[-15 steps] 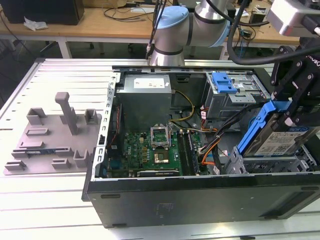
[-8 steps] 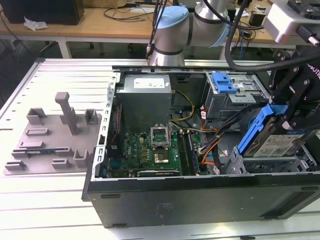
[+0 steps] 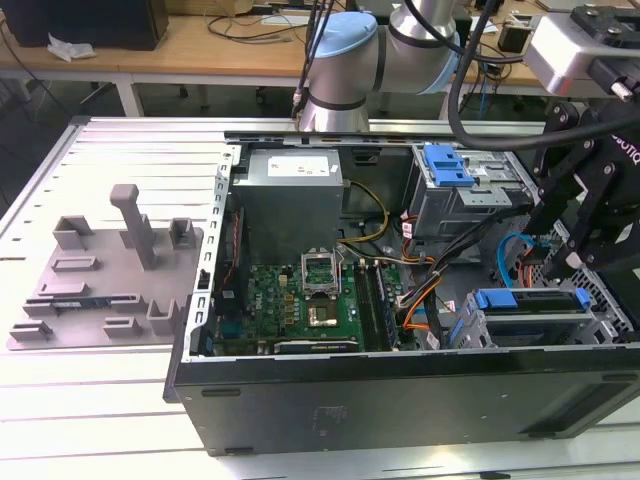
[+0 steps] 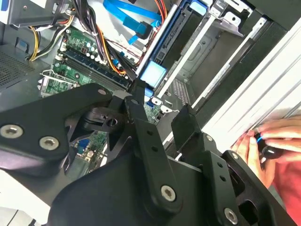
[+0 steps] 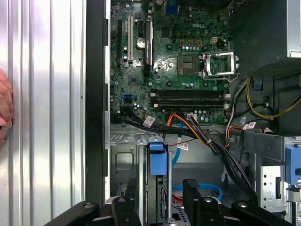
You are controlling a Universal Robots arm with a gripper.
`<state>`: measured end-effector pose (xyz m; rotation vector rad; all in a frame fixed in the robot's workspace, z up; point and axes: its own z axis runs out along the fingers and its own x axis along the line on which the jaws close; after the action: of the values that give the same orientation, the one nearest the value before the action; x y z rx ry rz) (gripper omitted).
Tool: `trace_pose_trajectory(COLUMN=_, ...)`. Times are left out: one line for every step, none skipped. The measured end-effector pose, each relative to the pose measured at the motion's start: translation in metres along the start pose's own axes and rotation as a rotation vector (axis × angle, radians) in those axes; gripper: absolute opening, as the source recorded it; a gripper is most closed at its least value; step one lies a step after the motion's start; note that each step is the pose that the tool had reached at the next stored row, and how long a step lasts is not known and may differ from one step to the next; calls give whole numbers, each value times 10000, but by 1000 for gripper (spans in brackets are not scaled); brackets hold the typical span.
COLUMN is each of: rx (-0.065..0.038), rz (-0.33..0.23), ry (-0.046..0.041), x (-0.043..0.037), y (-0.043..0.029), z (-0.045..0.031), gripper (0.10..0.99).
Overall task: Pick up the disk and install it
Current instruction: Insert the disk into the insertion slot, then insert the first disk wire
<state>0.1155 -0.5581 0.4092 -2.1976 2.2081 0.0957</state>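
- The arm [image 3: 345,60] stands at the far side in the exterior view. Its grey joints are capped in pale blue, and it reaches over toward that view's right.
- The wrist [image 3: 575,45] sits high at the exterior view's right.
- The black gripper [image 3: 556,268] hangs below the wrist and points downward.
- In the second wrist view the gripper's two fingers [image 4: 143,122] are spread, with a clear gap between their tips.
- In the first wrist view the fingers [image 5: 193,193] likewise stand apart, side by side.
- Black linkage bars with bright screws run back from each finger.
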Motion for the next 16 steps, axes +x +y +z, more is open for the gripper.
trace_pose_trajectory(rx=0, rz=0, ry=-1, x=0, y=0, z=1, gripper=506)
trace_pose_trajectory(rx=0, rz=0, ry=0, x=0, y=0, z=0, gripper=506)
trace_pose_trajectory(rx=0, rz=0, ry=0, x=0, y=0, z=2, gripper=506)
trace_pose_trajectory(rx=0, rz=0, ry=1, x=0, y=0, z=3, gripper=506)
trace_pose_trajectory(rx=0, rz=-1, ry=0, x=0, y=0, z=4, gripper=506)
trace_pose_trajectory(rx=0, rz=-1, ry=0, x=0, y=0, z=4, gripper=506)
trace_pose_trajectory(rx=0, rz=0, ry=0, x=0, y=0, z=4, gripper=506)
trace_pose_trajectory(rx=0, rz=0, ry=0, x=0, y=0, z=4, gripper=506)
trace_pose_trajectory(rx=0, rz=0, ry=0, x=0, y=0, z=4, gripper=506)
trace_pose_trajectory(rx=0, rz=0, ry=-1, x=0, y=0, z=5, gripper=506)
trace_pose_trajectory(rx=0, rz=0, ry=0, x=0, y=0, z=5, gripper=506)
trace_pose_trajectory(rx=0, rz=-1, ry=-2, x=-1, y=0, z=6, gripper=506)
trace_pose_trajectory(rx=0, rz=0, ry=7, x=-10, y=0, z=6, gripper=506)
trace_pose_trajectory(rx=0, rz=0, ry=12, x=-17, y=0, z=6, gripper=506)
trace_pose_trajectory(rx=-1, rz=0, ry=24, x=-27, y=0, z=7, gripper=506)
trace_pose_trajectory(rx=1, rz=3, ry=155, x=-87, y=0, z=11, gripper=506)
